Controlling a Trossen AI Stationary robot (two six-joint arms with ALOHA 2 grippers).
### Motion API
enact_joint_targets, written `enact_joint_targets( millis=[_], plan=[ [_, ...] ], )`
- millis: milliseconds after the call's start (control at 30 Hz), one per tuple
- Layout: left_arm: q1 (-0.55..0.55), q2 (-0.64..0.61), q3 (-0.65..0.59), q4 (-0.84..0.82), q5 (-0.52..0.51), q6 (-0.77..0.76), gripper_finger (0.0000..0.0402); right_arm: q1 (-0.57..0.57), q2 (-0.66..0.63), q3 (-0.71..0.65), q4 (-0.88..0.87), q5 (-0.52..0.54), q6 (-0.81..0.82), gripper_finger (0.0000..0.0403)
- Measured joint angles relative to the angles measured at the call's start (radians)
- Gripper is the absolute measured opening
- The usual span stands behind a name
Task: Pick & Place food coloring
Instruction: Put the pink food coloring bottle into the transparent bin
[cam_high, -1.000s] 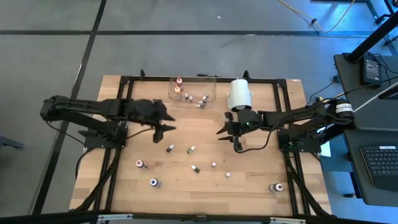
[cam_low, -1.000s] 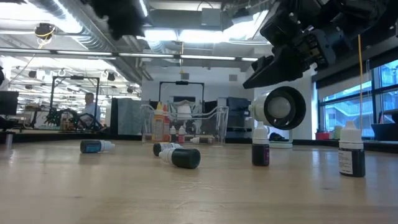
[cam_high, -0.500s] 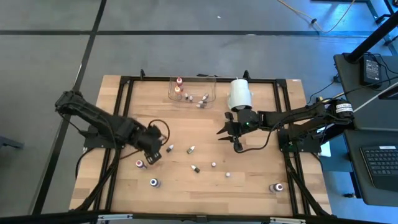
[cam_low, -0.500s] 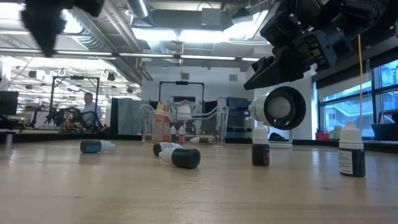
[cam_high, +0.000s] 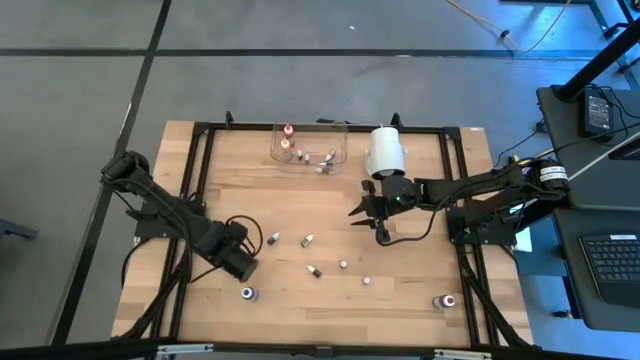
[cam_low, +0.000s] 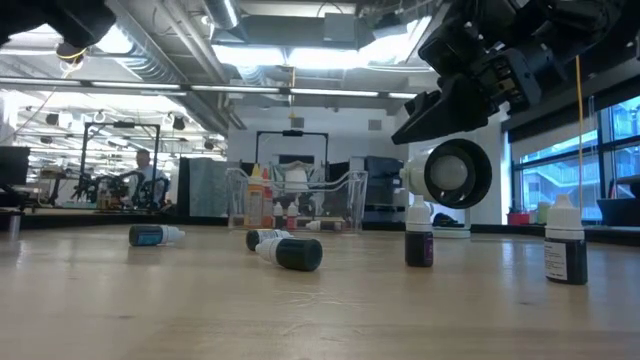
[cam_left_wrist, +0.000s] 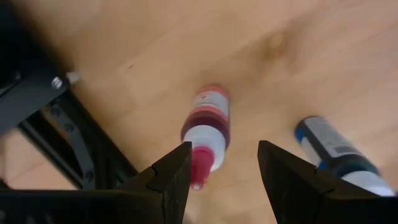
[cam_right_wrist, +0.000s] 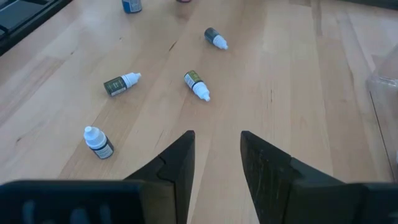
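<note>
At the lower left of the high view we have the left gripper (cam_high: 238, 262) down low over the wooden table (cam_high: 400, 300), and it hides the bottle it is after. The left wrist view shows that bottle: a red food coloring bottle (cam_left_wrist: 207, 127) standing upright, straight ahead of our fingers (cam_left_wrist: 171, 180), which stand parted with nothing between them. Its pink tip points up toward the gap and its body stands under the tip, so its long axis is upright. We judge that the fingers would straddle it across its width if we go on down and slightly forward — no turn of the wrist seems called for. Just beside it a blue-topped bottle (cam_left_wrist: 336, 149) also stands upright, close to one finger and likely to be nudged.

Toward the middle of the high view, loose bottles (cam_high: 307, 240) dot the boards, and the clear tray (cam_high: 340, 132) at upper centre already holds a few. Beside it lies the white cylinder (cam_high: 385, 152).

Right of centre the right gripper (cam_high: 362, 214) waits above the table — fingers apart, holding nothing — clearly farther from the red bottle than the left.
</note>
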Motion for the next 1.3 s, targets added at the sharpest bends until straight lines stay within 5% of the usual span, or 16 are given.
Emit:
enact_joint_targets(
  millis=[633, 1300],
  plan=[
    [-0.056, 0.067, 0.001, -0.039, -0.029, -0.049, 0.0178, 0.0, 0.0, 0.001, 0.001, -0.001, 0.027, 0.0132],
    [-0.056, 0.068, -0.001, -0.064, -0.099, 0.058, 0.018, 0.0, 0.0, 0.001, 0.002, -0.001, 0.027, 0.0132]
  ],
)
